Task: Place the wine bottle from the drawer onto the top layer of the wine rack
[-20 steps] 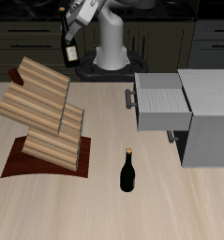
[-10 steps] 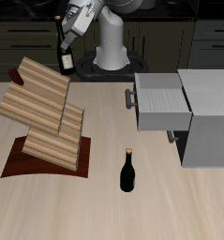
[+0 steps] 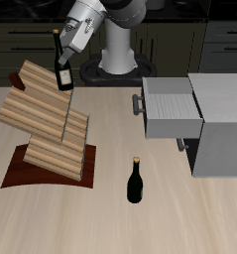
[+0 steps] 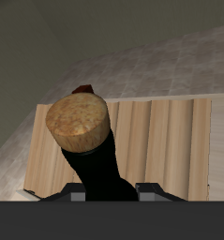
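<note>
The worktop (image 3: 189,223) is a pale wood-grain surface. On it, toward one side, rests a dark red-brown base (image 3: 21,169) carrying a zigzag stack of light-wood slatted layers (image 3: 51,124). Toward the other side stands a grey cabinet (image 3: 224,124), its drawer (image 3: 170,107) pulled out over the surface. Between them, nearer the front edge, a dark second bottle (image 3: 136,183) stands upright with a small gold cap; it seems to stand clear of the base, though the gap is hard to judge.
</note>
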